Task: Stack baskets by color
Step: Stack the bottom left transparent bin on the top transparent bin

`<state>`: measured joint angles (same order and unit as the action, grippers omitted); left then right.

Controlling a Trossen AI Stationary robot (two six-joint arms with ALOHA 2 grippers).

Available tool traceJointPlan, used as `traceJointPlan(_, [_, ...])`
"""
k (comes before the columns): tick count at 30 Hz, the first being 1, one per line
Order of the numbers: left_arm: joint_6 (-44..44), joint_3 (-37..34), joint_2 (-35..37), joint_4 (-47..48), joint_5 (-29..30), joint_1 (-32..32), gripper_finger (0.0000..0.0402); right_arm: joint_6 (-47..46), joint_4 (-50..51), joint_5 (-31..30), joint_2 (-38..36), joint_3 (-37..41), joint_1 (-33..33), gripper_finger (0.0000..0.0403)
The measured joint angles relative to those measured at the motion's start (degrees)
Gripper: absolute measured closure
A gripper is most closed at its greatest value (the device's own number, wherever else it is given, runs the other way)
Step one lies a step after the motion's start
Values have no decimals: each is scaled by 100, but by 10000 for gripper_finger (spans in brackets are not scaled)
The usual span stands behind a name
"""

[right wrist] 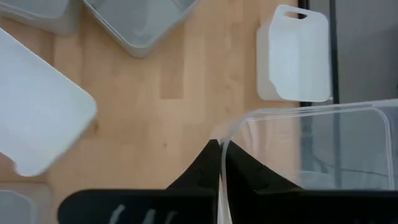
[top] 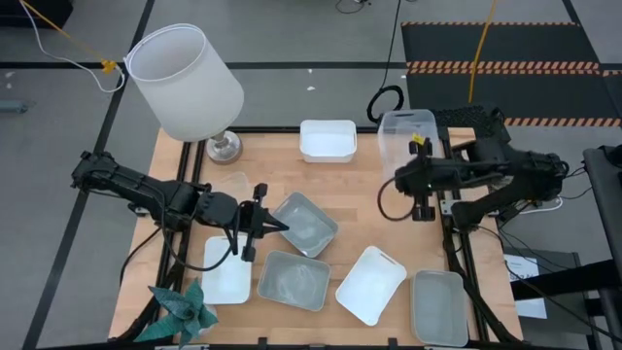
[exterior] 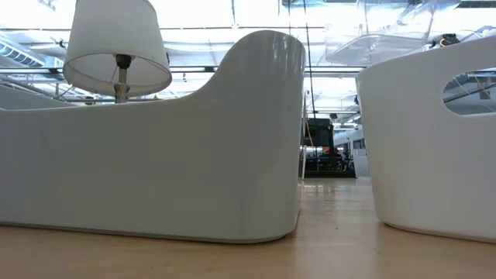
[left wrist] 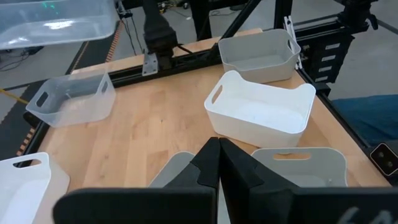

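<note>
My right gripper (top: 399, 176) is shut on a clear basket (top: 406, 136), held high over the table's far right; it also shows in the low view as the clear basket (exterior: 387, 39). Below it a second clear basket (left wrist: 71, 99) stands on the table. My left gripper (top: 280, 226) hangs shut and empty at the left edge of a grey-green basket (top: 304, 224). More grey-green baskets (top: 293, 280) (top: 439, 306) and white baskets (top: 328, 139) (top: 370, 284) (top: 225, 270) rest on their bottoms. My right gripper pinches the clear basket's rim (right wrist: 231, 134) at a corner, the thin wall running between the two fingers. The fingers slant down from the table's right side. The basket is lifted clear of the table and reaches from the fingers toward the far edge.
A big white lampshade (top: 185, 83) on a metal base (top: 224, 148) stands at the far left. A teal plant stands at the near left corner. Black frame rails (top: 457, 248) run along the table's sides. Bare wood (top: 374, 209) shows in the middle.
</note>
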<state>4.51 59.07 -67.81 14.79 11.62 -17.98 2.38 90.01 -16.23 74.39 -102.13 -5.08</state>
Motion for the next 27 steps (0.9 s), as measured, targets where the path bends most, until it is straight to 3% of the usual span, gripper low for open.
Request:
traceJointPlan(14, [-31, 0, 0, 2, -9, -4, 389, 782, -2, -18, 0, 35, 1376, 401])
traceJointPlan(27, [-31, 0, 0, 7, -13, -4, 389, 941, -1, -2, -16, 696, 1706, 401])
